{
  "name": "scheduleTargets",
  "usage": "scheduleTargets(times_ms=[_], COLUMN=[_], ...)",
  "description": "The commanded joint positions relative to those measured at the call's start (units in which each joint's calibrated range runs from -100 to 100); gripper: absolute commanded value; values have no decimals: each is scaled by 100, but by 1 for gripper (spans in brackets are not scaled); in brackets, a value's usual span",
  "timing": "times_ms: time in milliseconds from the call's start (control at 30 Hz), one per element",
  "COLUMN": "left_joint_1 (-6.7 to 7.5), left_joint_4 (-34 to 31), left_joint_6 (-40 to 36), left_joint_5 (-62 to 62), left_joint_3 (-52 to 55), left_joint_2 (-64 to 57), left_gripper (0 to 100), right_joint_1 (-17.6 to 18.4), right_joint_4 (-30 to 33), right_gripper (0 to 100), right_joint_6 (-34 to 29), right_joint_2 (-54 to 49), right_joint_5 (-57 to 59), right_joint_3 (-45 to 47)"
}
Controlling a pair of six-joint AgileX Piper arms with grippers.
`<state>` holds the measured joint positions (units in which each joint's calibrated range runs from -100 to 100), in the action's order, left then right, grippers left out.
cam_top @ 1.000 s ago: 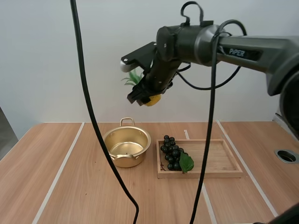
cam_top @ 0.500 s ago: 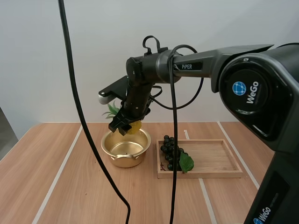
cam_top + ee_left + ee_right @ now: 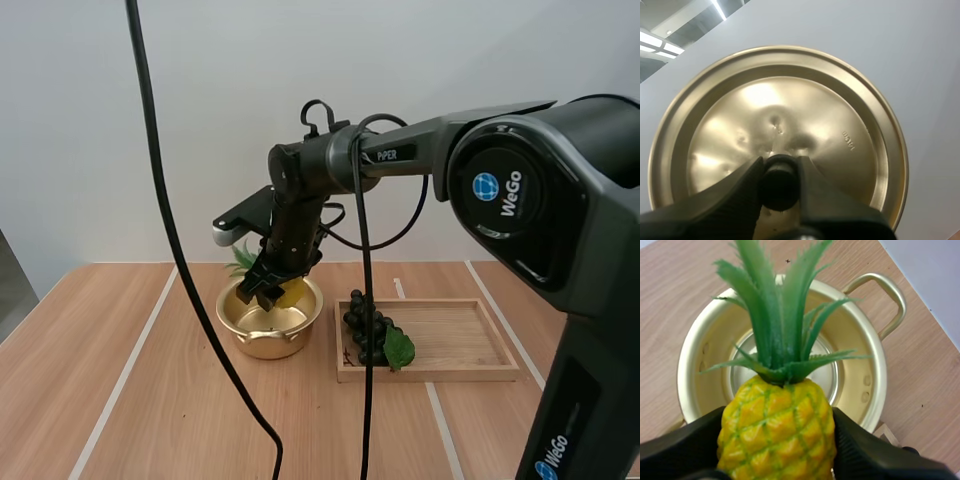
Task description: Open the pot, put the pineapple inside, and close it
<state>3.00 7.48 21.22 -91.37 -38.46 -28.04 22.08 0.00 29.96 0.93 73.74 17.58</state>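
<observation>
We hold the pineapple (image 3: 777,432) in our right gripper (image 3: 266,290), its two black fingers (image 3: 867,452) clamped on the yellow body from either side, with the green crown (image 3: 775,315) pointing away from the wrist. In the high view our right arm reaches across from the right. The gripper hangs just over the open pot (image 3: 262,342), the fruit at about the level of the rim; we cannot tell whether it touches the pot. From the right wrist, the pot's golden bowl lies directly beyond the crown, with one loop handle (image 3: 885,295) at its rim. The pot stands on the wooden table (image 3: 130,400), just beside a wooden tray (image 3: 470,345). The tray carries a bunch of dark grapes (image 3: 366,325) with a green leaf (image 3: 399,348) at its left end. Our left gripper (image 3: 780,172) holds the golden lid (image 3: 790,110), its fingers pinching the black knob (image 3: 780,187) between them. The lid is off the pot.
</observation>
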Motion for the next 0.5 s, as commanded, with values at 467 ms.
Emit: scheduleTargets(times_ms=[467], left_joint_1=[5], left_joint_4=[4], left_joint_6=[-65], left_joint_5=[35], left_joint_3=[-34], left_joint_2=[5], left_gripper=[0], right_joint_1=[3], right_joint_4=[0], right_gripper=[0], right_joint_6=[46], right_joint_2=[671], right_joint_5=[-242], right_joint_3=[63])
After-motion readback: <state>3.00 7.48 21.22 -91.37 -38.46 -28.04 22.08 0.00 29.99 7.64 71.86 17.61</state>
